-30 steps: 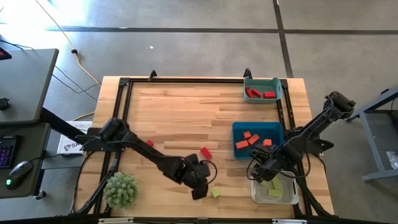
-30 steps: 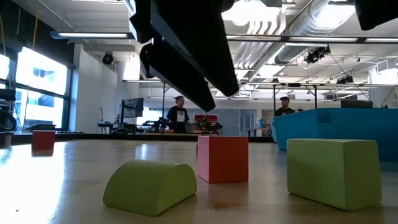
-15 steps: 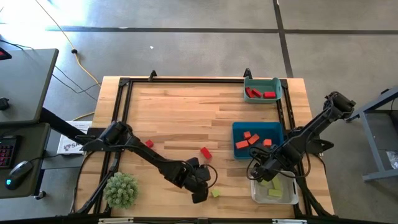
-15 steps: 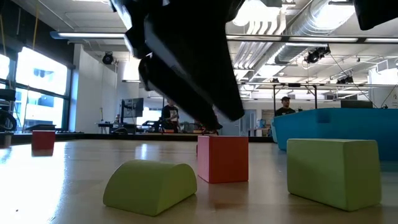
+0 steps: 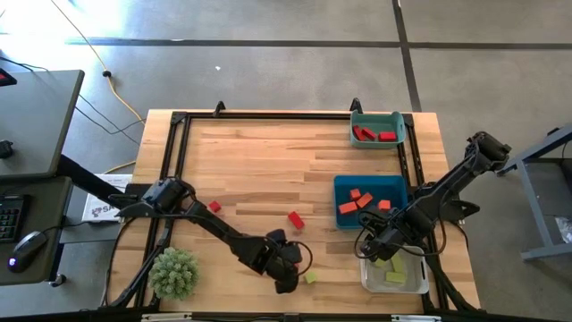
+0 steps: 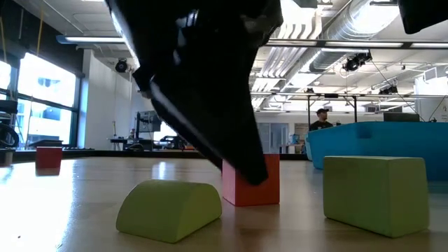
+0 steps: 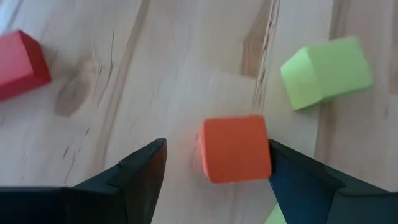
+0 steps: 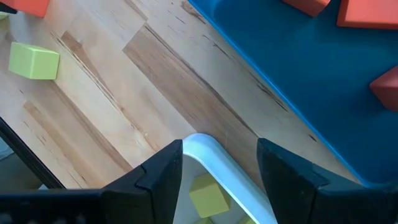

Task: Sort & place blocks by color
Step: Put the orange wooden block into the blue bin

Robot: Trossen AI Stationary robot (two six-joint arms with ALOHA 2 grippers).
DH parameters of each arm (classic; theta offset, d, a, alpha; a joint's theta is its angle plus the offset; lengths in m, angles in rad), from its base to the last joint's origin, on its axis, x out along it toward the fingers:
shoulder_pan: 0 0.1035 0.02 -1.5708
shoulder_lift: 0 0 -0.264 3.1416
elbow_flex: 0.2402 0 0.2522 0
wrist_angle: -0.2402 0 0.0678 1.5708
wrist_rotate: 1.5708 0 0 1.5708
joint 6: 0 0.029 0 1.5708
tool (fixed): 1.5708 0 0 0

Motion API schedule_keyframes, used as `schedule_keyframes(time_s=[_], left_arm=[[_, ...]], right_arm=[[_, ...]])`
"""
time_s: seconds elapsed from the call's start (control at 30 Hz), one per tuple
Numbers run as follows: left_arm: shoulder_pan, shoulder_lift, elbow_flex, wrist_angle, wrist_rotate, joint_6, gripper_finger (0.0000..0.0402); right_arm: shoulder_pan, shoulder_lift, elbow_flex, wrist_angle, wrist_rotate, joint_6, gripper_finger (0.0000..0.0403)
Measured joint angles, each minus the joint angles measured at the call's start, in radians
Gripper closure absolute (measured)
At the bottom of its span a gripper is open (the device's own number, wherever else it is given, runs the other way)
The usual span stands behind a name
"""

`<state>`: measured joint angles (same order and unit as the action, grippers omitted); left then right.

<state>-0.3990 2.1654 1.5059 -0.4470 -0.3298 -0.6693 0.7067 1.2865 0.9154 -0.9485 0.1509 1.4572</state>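
Lowered since the earlier frame, the left end effector [image 7: 214,171] is now spread wide around an orange cube [image 7: 235,148] on the worktop [image 5: 259,161], not clamped. A green block [image 7: 326,71] lies just beside, a red block [image 7: 20,62] farther off. The right end effector [image 8: 219,163] is held parted and empty over the white bin [image 8: 214,155], beside the blue bin [image 8: 298,81] of orange blocks [image 5: 362,200]. A plant ball [image 5: 173,272] sits near the corner.

An orange block [image 7: 235,148] is showing beside a yellow-green block [image 7: 326,71]. A red block [image 7: 22,62] is lying on pale wood-grain table [image 7: 155,74].
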Motion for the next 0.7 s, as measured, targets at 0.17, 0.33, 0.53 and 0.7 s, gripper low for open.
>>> schedule_keyframes(time_s=[0.17,0.33,0.53,0.7], left_arm=[[0.007,0.012,0.000,0.002,0.002,0.003,0.0157],[0.017,0.019,0.001,0.013,0.023,0.050,0.0201],[0.030,0.024,0.001,0.048,0.064,0.063,0.0283],[0.057,0.023,0.001,0.062,0.125,0.063,0.0297]], right_arm=[[0.000,0.000,0.000,0.000,0.000,0.000,0.0210],[0.000,0.000,0.000,0.000,0.000,0.000,0.0210],[0.000,0.000,0.000,-0.002,0.002,0.000,0.0210],[0.000,0.000,0.000,-0.002,0.023,-0.001,0.0210]])
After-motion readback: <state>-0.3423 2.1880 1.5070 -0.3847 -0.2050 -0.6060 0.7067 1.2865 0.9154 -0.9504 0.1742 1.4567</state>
